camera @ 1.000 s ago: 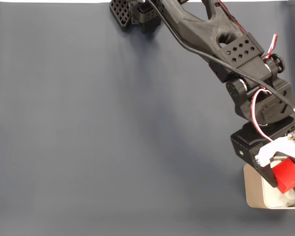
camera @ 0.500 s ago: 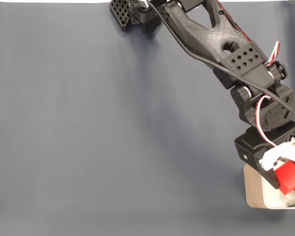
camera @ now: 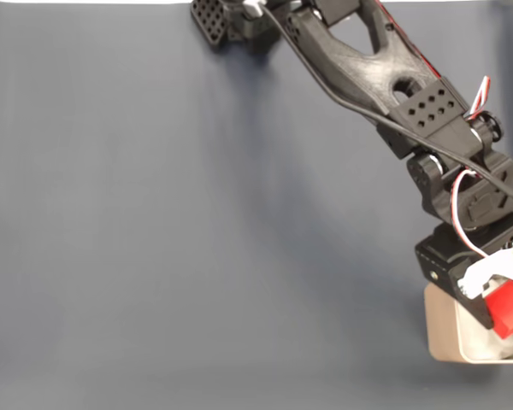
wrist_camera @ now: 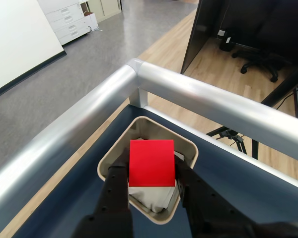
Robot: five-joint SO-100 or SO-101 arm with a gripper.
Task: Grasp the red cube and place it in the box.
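The black two-finger tool (wrist_camera: 151, 181) is clamped on the small bright red matte cube (wrist_camera: 151, 162), holding it directly above the beige rounded-corner box (wrist_camera: 187, 145) lined with white paper (wrist_camera: 148, 197), near the right edge of the dark blue tabletop (camera: 197, 239) in the fixed view.

My fixed view looks straight down on the tabletop (camera: 154, 239); my wrist view peers closely downward. Both share the box (camera: 440, 329) (wrist_camera: 188, 148).
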